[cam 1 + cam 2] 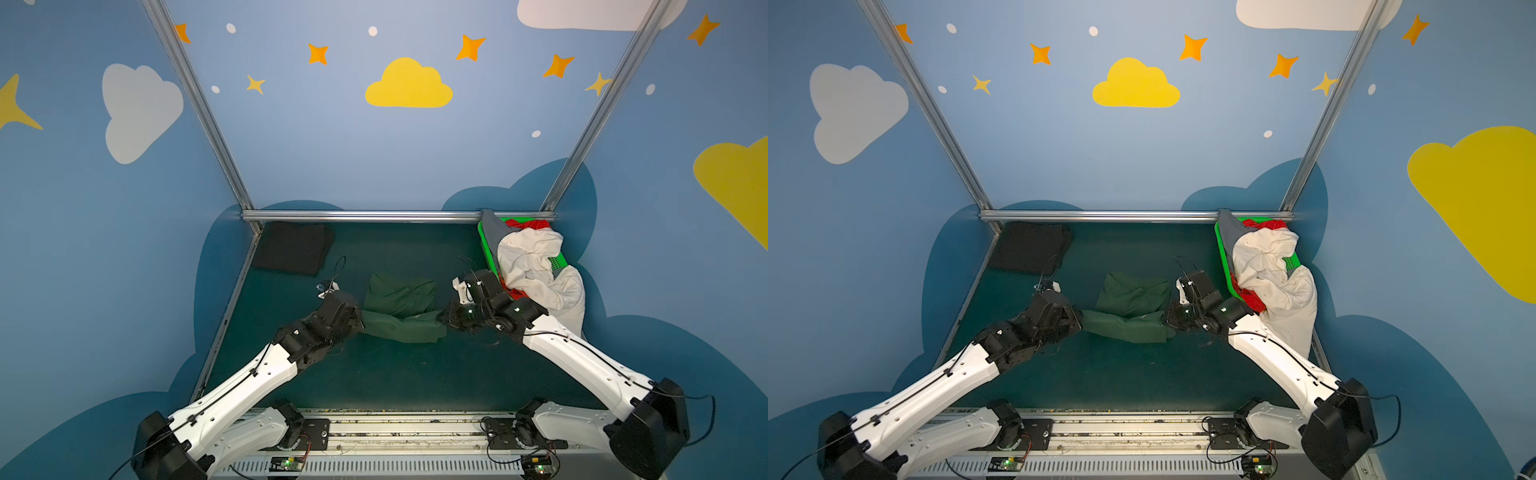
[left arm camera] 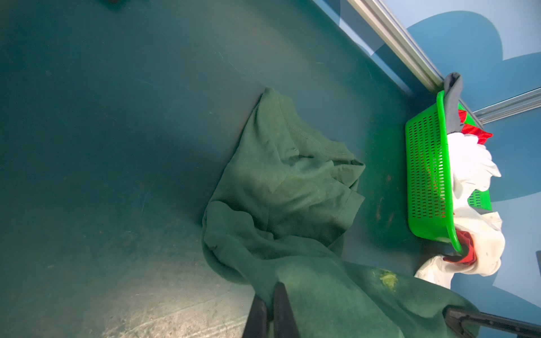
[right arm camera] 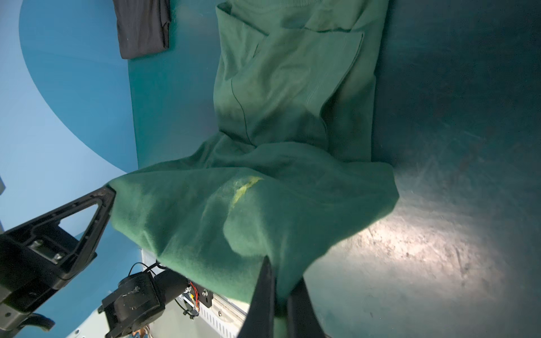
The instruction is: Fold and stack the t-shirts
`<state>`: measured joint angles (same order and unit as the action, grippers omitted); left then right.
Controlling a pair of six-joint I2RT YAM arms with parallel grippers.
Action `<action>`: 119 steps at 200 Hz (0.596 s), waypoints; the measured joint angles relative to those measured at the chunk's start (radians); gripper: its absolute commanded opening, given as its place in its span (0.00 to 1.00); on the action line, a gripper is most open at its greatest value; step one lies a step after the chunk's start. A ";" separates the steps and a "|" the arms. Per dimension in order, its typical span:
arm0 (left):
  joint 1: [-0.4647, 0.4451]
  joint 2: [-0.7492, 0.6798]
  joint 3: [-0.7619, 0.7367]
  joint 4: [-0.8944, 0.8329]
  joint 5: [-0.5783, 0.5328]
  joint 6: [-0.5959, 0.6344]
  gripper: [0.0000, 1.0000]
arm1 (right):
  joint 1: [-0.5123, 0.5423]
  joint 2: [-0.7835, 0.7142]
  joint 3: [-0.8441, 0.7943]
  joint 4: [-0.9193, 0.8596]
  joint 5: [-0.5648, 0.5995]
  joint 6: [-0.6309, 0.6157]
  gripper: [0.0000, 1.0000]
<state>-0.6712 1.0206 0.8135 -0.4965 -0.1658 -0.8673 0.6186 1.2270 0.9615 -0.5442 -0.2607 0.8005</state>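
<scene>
Green basket (image 2: 424, 175), black t-shirt (image 1: 293, 248) lie clear; both jaws clench dark green t-shirt (image 1: 401, 297).

My table (image 1: 395, 374) is a dark teal-green surface, scuffed and scratched on the near side. At its far right corner stands a bright green plastic mesh basket (image 2: 426, 175), close to the silver rail (image 1: 365, 215) that runs along the far edge. Beyond are blue walls painted with a yellow cloud (image 1: 409, 85), a pale cloud (image 1: 137, 112) and orange stars (image 1: 318, 54).
</scene>
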 measured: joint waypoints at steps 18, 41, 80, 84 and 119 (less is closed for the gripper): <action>0.027 0.032 0.008 0.013 0.015 0.008 0.04 | -0.031 0.038 0.017 0.011 -0.027 -0.011 0.00; 0.061 0.069 0.024 0.026 0.035 0.023 0.04 | -0.072 0.091 0.041 0.018 -0.063 -0.024 0.00; 0.104 0.171 0.114 0.047 0.069 0.053 0.04 | -0.132 0.200 0.117 0.025 -0.124 -0.057 0.00; 0.108 0.184 0.126 0.048 0.073 0.057 0.04 | -0.136 0.209 0.122 0.027 -0.129 -0.059 0.00; 0.143 0.300 0.221 0.051 0.112 0.077 0.04 | -0.174 0.285 0.162 0.032 -0.172 -0.072 0.00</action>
<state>-0.5278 1.3209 1.0348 -0.4450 -0.0540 -0.7906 0.4450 1.5116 1.1236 -0.5125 -0.4328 0.7288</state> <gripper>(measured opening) 0.047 0.048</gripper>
